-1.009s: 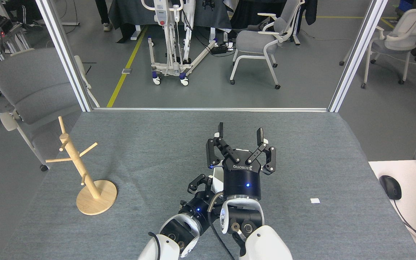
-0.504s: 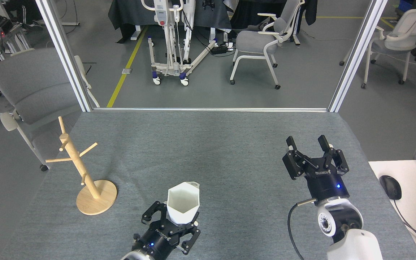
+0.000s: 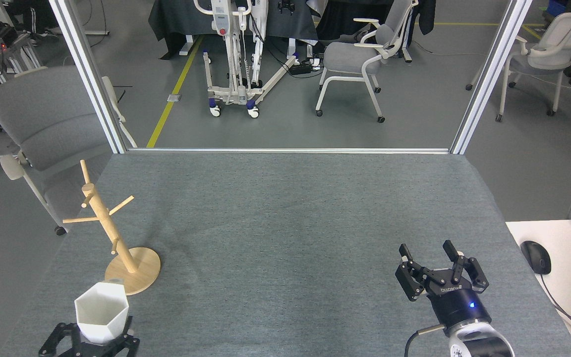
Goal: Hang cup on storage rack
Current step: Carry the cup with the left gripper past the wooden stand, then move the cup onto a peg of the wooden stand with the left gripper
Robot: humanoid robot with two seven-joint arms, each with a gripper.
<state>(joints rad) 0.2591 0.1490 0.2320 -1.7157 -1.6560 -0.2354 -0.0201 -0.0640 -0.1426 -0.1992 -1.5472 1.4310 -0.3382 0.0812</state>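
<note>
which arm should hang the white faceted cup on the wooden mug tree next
Left. The left gripper holds the matte white faceted cup upright, close to the light wooden mug tree. The right gripper is open, empty and far across the grey table.

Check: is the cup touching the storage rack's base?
Cannot tell. In the head view the cup, held in the left gripper, overlaps the storage rack base edge; no gap or contact shows.

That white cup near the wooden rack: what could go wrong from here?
The cup sits upright in the left pincer, gripped low, so it might tip or slip when turned. The rack is slim on a small round base; a bump could topple it. Its pegs are thin, and I see no handle from here, so hooking could miss.
</note>
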